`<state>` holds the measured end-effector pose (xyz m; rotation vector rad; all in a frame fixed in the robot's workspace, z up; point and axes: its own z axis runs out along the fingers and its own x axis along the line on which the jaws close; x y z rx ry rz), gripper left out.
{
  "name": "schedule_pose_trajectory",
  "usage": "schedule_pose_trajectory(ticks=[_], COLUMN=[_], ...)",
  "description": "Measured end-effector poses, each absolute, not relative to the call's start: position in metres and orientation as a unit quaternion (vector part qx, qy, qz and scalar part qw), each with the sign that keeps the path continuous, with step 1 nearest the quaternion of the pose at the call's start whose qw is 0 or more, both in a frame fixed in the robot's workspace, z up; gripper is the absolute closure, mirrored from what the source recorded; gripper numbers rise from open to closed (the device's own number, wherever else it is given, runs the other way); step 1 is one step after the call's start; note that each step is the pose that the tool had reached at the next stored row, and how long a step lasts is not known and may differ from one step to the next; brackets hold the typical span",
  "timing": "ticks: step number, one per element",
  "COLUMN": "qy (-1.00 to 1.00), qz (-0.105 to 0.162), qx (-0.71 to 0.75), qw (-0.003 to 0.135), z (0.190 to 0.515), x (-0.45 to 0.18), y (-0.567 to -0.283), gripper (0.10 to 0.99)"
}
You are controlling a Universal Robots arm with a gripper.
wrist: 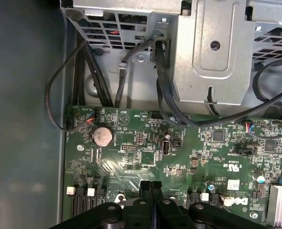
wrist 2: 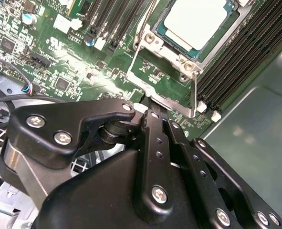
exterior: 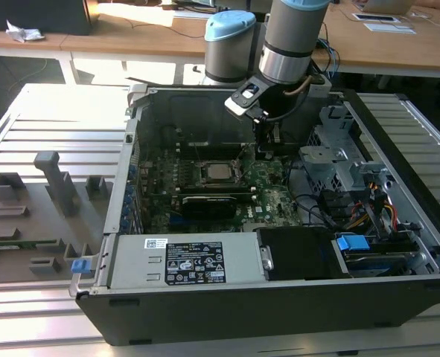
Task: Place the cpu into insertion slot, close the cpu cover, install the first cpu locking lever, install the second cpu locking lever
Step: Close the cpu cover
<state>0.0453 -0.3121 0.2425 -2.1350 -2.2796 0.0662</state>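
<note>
The cpu (exterior: 218, 172) (wrist 2: 200, 19) lies flat in the insertion slot (exterior: 203, 174) on the green board, silver top up. The cpu cover (wrist 2: 155, 41), a metal frame, lies down around it. One thin locking lever (wrist 2: 137, 47) runs along the frame's side. Another lever (wrist 2: 194, 95) sticks out from the frame's corner toward my fingers. My gripper (exterior: 266, 152) (wrist 2: 147, 106) (wrist: 151, 187) hangs low over the board, on the exterior view's right of the slot. Its fingers are shut together, tips close to a flat metal strip (wrist 2: 167, 101) by the socket. I cannot tell whether they touch it.
The open computer case holds a power supply (exterior: 182, 264) at the front and a metal drive cage (exterior: 331, 160) with cables (wrist: 164, 95) on the exterior view's right. Memory slots (wrist 2: 236, 52) flank the socket. A long black block (exterior: 212, 202) lies in front of it. A grey fixture plate (exterior: 33, 216) sits outside.
</note>
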Motion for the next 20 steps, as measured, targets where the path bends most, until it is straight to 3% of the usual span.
schedule_pose_trajectory(ticks=[20], qy=[-0.73], qz=[0.021], qx=[-0.683], qw=[0.009], z=[0.242], x=[0.025], y=[-0.312], gripper=[0.98])
